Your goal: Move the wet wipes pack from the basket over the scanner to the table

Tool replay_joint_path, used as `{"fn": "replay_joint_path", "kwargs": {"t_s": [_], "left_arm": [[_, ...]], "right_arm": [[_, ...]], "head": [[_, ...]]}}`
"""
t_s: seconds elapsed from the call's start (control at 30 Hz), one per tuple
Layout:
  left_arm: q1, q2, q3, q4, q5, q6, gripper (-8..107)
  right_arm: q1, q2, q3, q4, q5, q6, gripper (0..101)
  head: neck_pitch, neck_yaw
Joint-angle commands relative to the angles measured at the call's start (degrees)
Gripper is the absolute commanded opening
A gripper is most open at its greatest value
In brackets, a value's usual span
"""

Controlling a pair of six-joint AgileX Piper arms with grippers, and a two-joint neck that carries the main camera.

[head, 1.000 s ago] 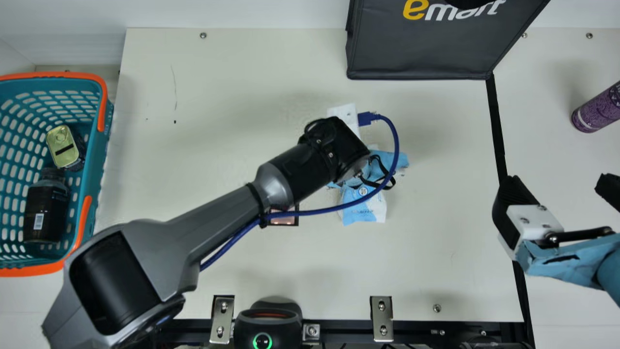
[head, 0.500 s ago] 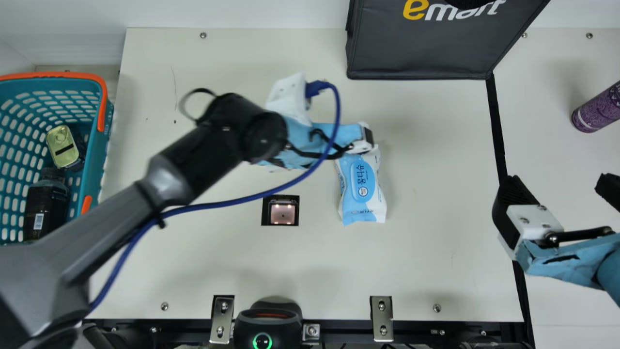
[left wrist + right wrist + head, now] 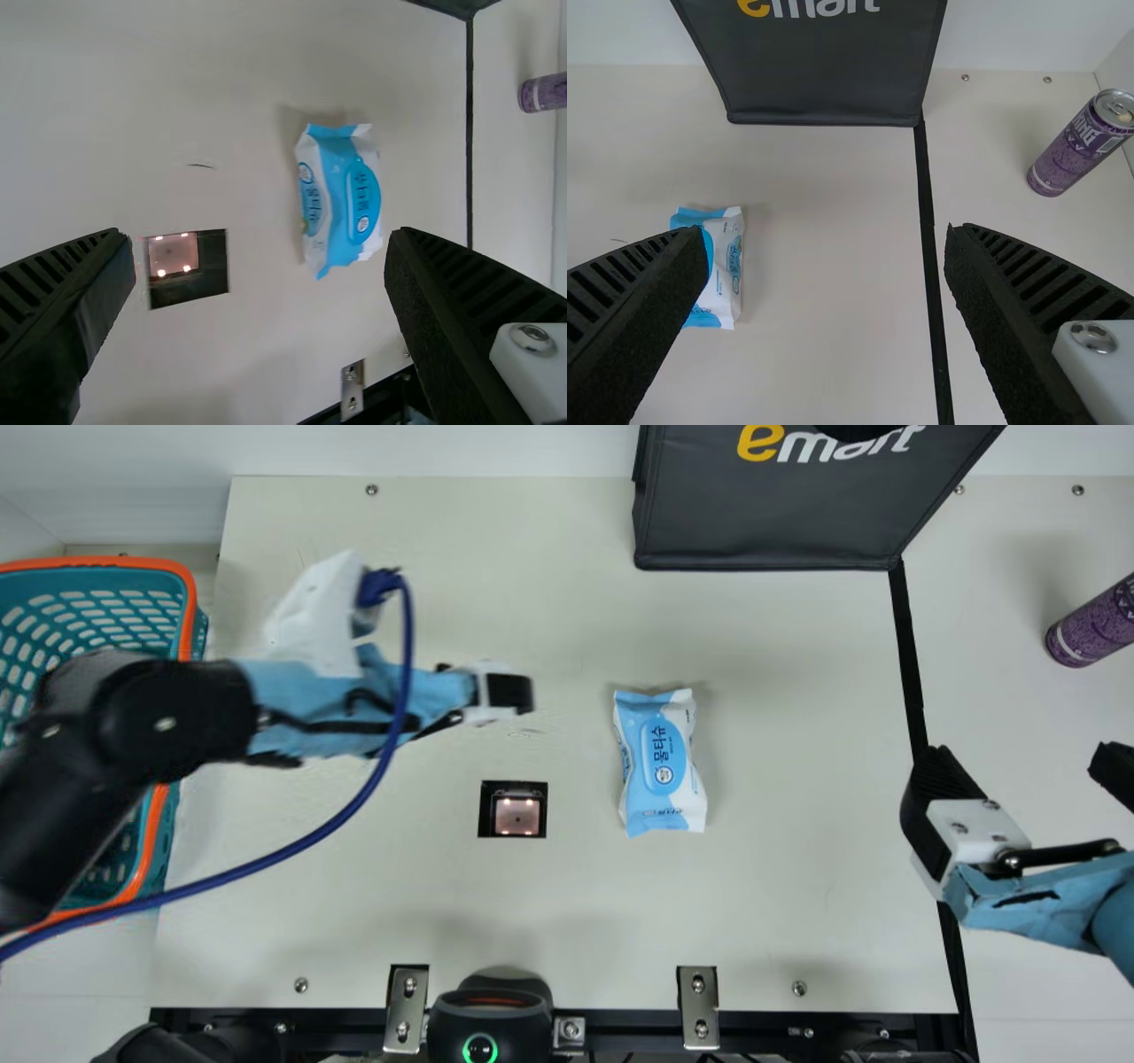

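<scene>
"Pack position?"

"Blue-and-white, soft-wrapped wet wipes pack [image 3: 660, 762] lies on the flat cream table [image 3: 797, 868], right of the square black scanner window [image 3: 514, 810] in main view."

"Grippers?"

"Left black-fingered gripper [image 3: 510, 693] and right black-fingered gripper [image 3: 1019, 769]: both released, fingers spread."

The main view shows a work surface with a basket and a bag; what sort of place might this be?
Possibly a mock store checkout, judging by the shopping basket, scanner window and dark shopping bag.
</scene>
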Motion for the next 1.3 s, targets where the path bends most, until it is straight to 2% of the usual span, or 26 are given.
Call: {"fn": "replay_joint_path", "kwargs": {"t_s": [0.0,0.23,0.6,0.63,0.77,0.97,1.1,1.27], "left_arm": [[2.5,-5.5,1.2,2.4,0.8,2.1,90],[5.2,-14.5,2.6,13.7,3.4,2.0,90],[2.2,-25.1,2.7,35.6,3.8,-5.5,90],[2.4,-24.1,2.7,29.6,3.9,-4.9,90],[2.2,-25.2,2.7,35.0,3.9,-5.6,90],[2.2,-25.2,2.7,35.6,3.9,-5.6,90],[2.2,-25.2,2.7,35.6,3.9,-5.6,90],[2.2,-25.2,2.7,35.6,3.9,-5.6,90]], "right_arm": [[0.0,0.0,0.0,0.0,0.0,0.0,95],[0.0,0.0,0.0,0.0,0.0,0.0,95],[0.0,0.0,0.0,0.0,0.0,0.0,95],[0.0,0.0,0.0,0.0,0.0,0.0,95],[0.0,0.0,0.0,0.0,0.0,0.0,95],[1.7,0.6,0.1,0.0,0.3,-1.6,95],[5.5,2.8,1.2,0.0,-0.5,-4.7,95],[12.5,7.4,3.3,-0.1,-3.4,-7.7,95]], "head": [[-1.7,0.1],[-1.7,0.1],[-1.7,0.1],[-1.7,0.1],[-1.7,0.1],[-1.7,0.1],[-1.7,0.1],[-1.7,0.1]]}}
